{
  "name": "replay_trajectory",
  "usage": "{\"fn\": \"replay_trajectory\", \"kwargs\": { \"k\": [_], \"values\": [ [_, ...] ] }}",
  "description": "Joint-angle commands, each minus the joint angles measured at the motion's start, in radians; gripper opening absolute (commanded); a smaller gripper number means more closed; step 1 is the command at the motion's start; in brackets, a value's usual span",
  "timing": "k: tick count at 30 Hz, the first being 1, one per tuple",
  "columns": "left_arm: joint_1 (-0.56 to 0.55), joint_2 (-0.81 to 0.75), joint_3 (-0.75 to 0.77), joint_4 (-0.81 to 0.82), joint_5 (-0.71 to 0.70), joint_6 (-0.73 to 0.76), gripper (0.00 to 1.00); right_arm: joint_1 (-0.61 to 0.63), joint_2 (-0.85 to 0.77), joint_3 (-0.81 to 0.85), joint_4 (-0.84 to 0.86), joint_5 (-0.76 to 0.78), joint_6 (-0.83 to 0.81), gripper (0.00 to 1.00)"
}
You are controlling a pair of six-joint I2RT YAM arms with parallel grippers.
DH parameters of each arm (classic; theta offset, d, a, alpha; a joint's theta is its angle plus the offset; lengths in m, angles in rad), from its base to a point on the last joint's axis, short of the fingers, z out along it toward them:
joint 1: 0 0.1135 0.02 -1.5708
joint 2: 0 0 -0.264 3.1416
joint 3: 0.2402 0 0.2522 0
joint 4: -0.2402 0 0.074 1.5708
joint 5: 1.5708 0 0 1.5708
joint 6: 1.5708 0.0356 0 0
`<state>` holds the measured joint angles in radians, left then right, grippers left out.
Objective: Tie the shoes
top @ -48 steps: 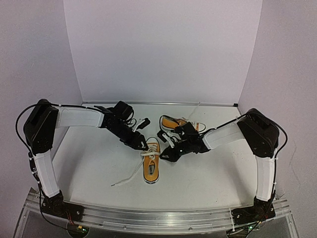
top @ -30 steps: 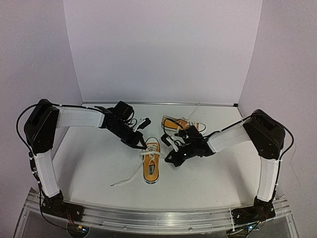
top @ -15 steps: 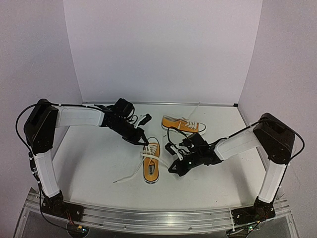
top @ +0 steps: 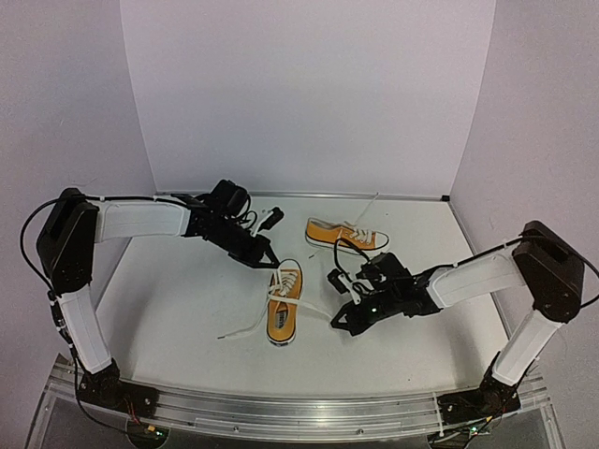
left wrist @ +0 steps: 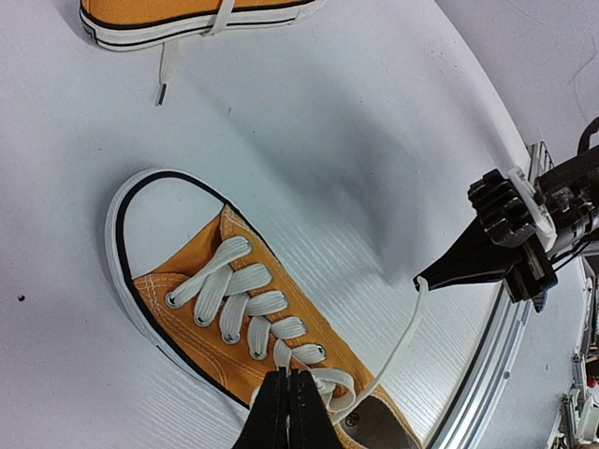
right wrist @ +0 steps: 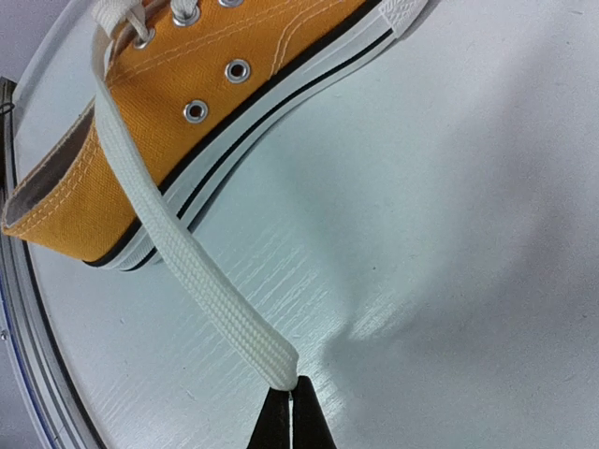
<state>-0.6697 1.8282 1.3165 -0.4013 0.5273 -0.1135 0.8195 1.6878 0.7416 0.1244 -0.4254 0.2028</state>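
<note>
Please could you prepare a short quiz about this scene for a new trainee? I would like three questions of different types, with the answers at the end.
1. True or false: the right gripper is open and holds nothing.
2. What does the left gripper pinch?
A) a white toe cap
B) the lace of the near shoe, close to its top eyelets
C) nothing
3. Fill the gap: ___ orange shoes are on the table.

Key
1. False: it is shut on the end of the near shoe's lace.
2. B
3. two
</note>
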Motion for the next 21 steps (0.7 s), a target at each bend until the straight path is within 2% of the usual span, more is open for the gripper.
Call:
{"fn": "replay_trajectory", "kwargs": {
  "k": [1, 9, 12, 17, 21],
  "values": [
    [0.000, -0.019, 0.003, 0.055, -0.026, -0.007, 0.00, -0.007, -0.055, -0.009, -0.032, 0.064, 0.041, 0.00],
    [0.000, -0.016, -0.002, 0.042, -0.040, 0.009, 0.05, -0.011, -0.116, 0.021, -0.067, 0.010, 0.016, 0.00],
    [-0.001, -0.016, 0.007, 0.023, -0.047, 0.020, 0.15, -0.009, -0.100, 0.043, -0.080, -0.038, -0.004, 0.00],
    [-0.001, -0.084, -0.018, 0.015, -0.112, 0.052, 0.45, 0.038, -0.061, 0.096, -0.106, -0.072, -0.027, 0.00],
    [-0.010, -0.182, -0.073, 0.031, -0.105, 0.119, 0.49, 0.081, -0.031, 0.159, -0.122, -0.087, -0.032, 0.00]
  ]
}}
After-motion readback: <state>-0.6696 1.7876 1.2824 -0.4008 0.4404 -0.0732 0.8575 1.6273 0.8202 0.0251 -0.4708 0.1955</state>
